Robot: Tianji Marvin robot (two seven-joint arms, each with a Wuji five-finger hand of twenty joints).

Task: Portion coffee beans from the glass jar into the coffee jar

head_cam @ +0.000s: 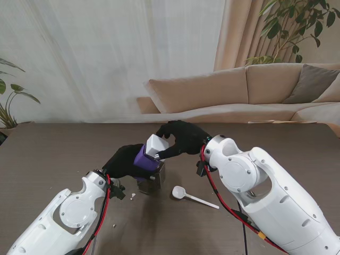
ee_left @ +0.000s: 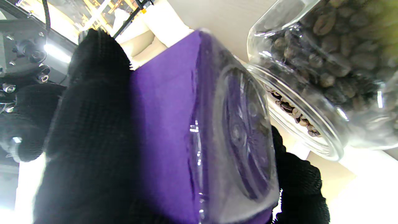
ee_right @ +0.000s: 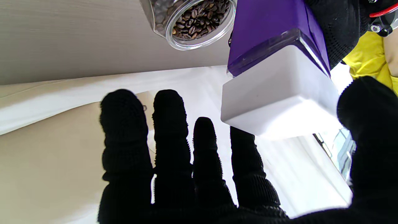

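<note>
While the left hand (head_cam: 123, 161) clamps the purple coffee jar (head_cam: 147, 158), the right hand (head_cam: 183, 137) is closing around its white lid (head_cam: 157, 145).

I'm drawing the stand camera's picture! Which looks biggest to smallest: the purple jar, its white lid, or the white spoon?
1. Purple coffee jar, though the left hand covers part of it.
2. White lid.
3. White spoon. The lid is chunkier, the spoon long and thin.

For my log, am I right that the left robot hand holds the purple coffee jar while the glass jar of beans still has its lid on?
Not quite: the glass jar is open, with no lid, as the right wrist view shows beans at its bare mouth. The left robot hand does hold the purple coffee jar.
</note>
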